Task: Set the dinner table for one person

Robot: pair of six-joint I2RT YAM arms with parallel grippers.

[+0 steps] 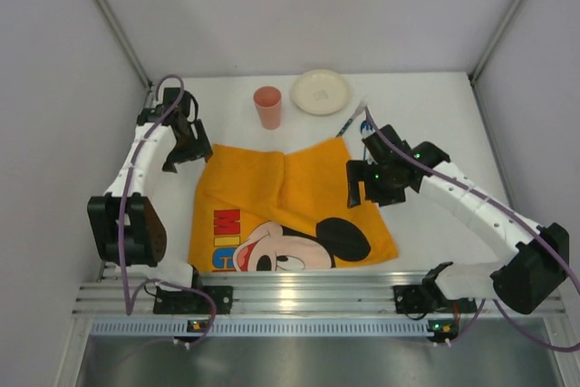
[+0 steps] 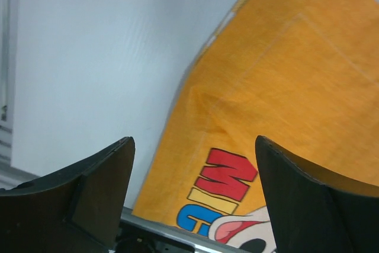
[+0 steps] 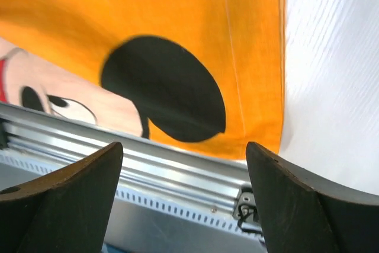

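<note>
White dinner table (image 1: pixel 435 115) spreads beneath me; my left gripper (image 1: pixel 188 153) and right gripper (image 1: pixel 365 189) hover over the far left corner and the right edge of the orange mat (image 1: pixel 290 188), both jaws wide and empty.

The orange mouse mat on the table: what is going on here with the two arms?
The orange cloth mat with the cartoon mouse lies spread on the large white tabletop. The left gripper is open over its far left corner, and the right gripper is open over its right edge. Neither holds anything. A pink plastic cup, a round cream plate and a thin blue-handled utensil sit beyond the mat, not yet on it.
</note>
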